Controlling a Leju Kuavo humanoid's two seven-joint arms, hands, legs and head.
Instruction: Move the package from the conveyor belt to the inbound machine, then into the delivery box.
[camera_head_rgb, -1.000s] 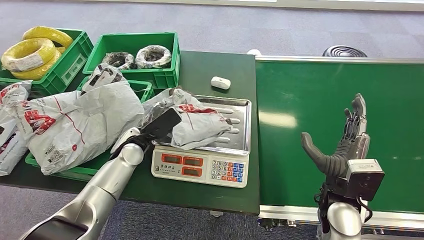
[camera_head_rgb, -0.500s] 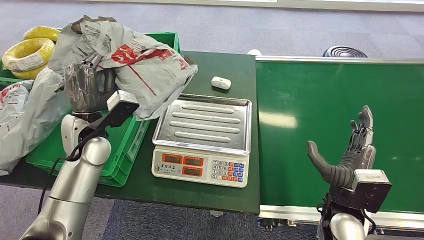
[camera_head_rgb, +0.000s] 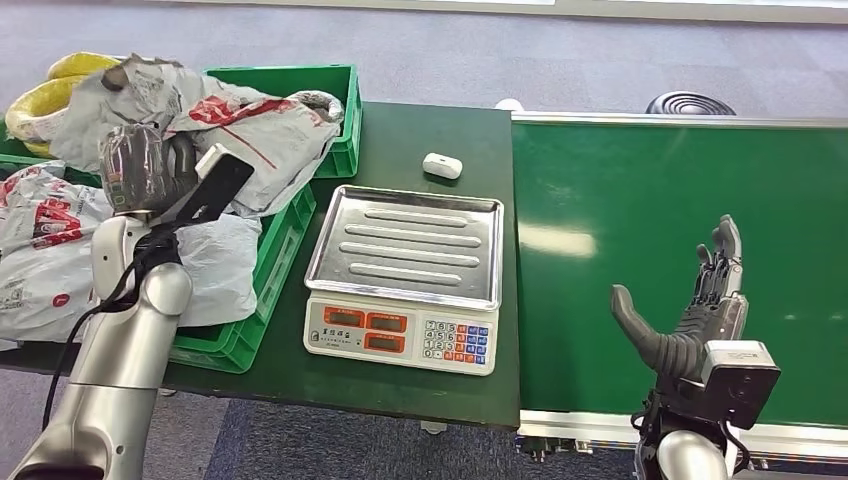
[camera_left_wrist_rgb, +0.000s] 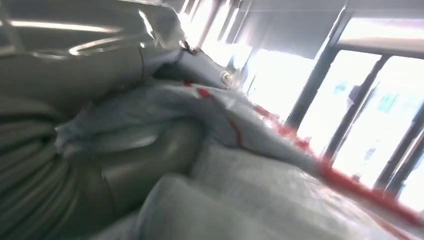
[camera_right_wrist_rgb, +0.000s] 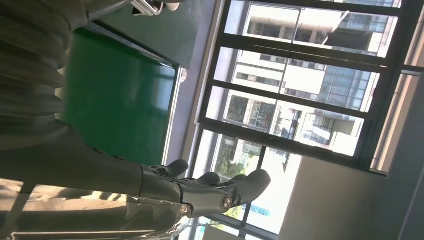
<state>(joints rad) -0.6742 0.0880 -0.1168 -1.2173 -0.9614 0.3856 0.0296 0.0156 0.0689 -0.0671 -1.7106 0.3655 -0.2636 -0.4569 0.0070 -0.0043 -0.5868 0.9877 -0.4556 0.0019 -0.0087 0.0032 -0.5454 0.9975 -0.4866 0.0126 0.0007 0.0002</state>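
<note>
Package (camera_head_rgb: 265, 135): a grey plastic mailer with red print, held by the left hand (camera_head_rgb: 150, 170) above the green crates (camera_head_rgb: 285, 235) at the left end of the dark table (camera_head_rgb: 420, 150). The fingers are closed around one crumpled end of the bag; its free end drapes over the rim of the rear crate (camera_head_rgb: 340, 110). In the left wrist view the package (camera_left_wrist_rgb: 280, 165) lies pressed against the grey thumb and the fingers show above it.

Scale (camera_head_rgb: 405, 275): its steel tray (camera_head_rgb: 410, 245) is bare, with the keypad front near the table's near edge. A small white device (camera_head_rgb: 441, 166) lies on the table just behind the tray, apart from it.

Conveyor belt (camera_head_rgb: 680, 220): a green surface bounded by silver rails (camera_head_rgb: 660, 119), butted against the table's right edge. The right hand (camera_head_rgb: 690, 310) is raised over the belt's near part, palm turned inward, fingers straight and together, thumb spread wide, holding nothing. The right wrist view shows these fingers (camera_right_wrist_rgb: 220, 190) extended.

Other mailers (camera_head_rgb: 45, 250) fill the front crate, and yellow cable coils (camera_head_rgb: 45, 95) lie in the far-left crate.
</note>
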